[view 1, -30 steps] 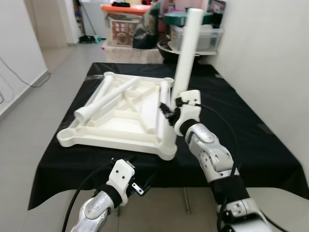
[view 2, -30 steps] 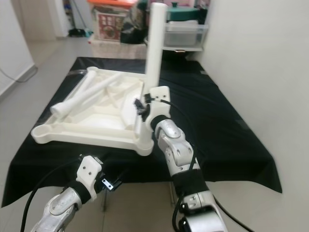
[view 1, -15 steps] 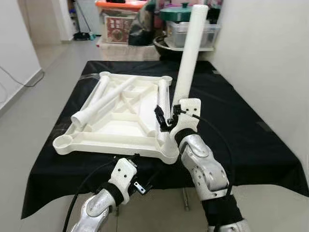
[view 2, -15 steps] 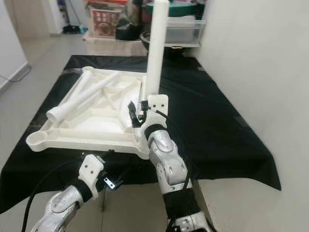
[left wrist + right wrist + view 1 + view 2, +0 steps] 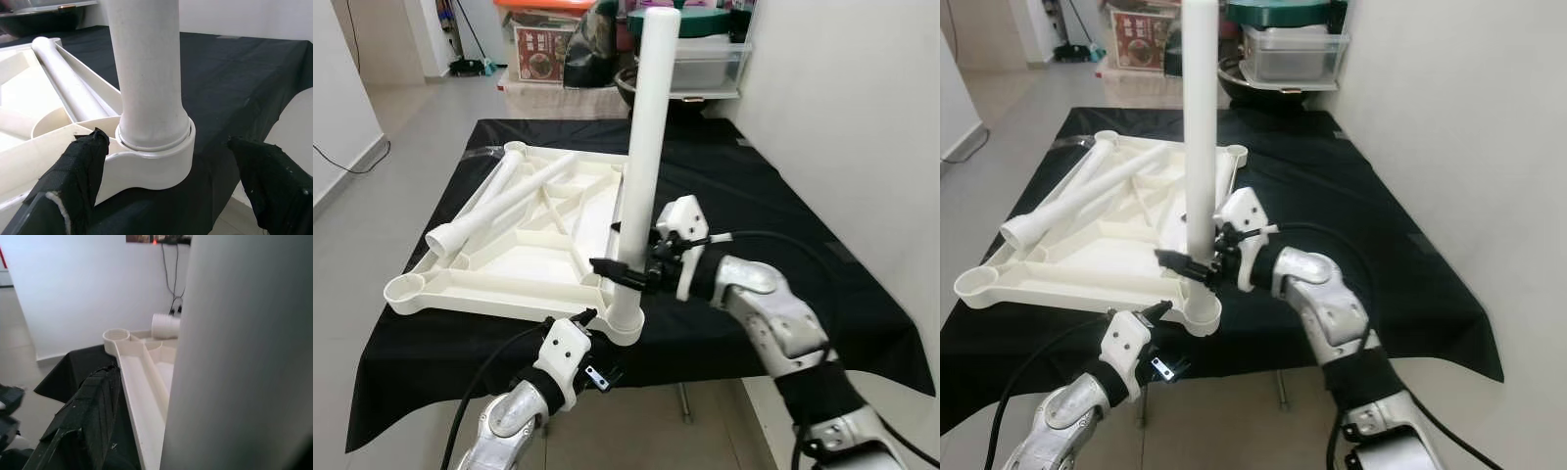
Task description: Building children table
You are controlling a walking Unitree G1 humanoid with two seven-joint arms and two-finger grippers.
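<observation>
- The children's table top (image 5: 533,245) was a white moulded plastic piece, lying upside down on the counter (image 5: 773,211), its underside showing raised ribs in a cross pattern and a round socket at each corner.
- The counter was draped in a matte black cloth that hung over the near edge.
- One white table leg (image 5: 641,147), a smooth round plastic tube with a faintly speckled surface, stood upright in the near right corner socket (image 5: 161,154); in the left wrist view its foot sat inside the socket's ring with a thin seam around it.
- The right end effector (image 5: 625,276) was open around that upright leg low down, just above the socket, one black finger (image 5: 607,265) showing across the front of the tube; the other finger was hidden behind the leg.
- In the right wrist view the leg was a pale blurred mass right at the lens, with one black finger (image 5: 85,423) beside it.
- The left end effector (image 5: 166,181) hovered at the counter's near edge, just in front of the same corner, its two black padded fingers spread well apart on either side of the socket and touching nothing.
- Two more white legs (image 5: 499,201) lay loose across the ribbed underside, one on top at a slant, its open hollow end facing the near left.
- Another leg (image 5: 619,211) lay along the right rim, mostly hidden behind the upright one.
- Beyond the counter, clear plastic storage boxes (image 5: 705,64) and other clutter were cut off at the top.
</observation>
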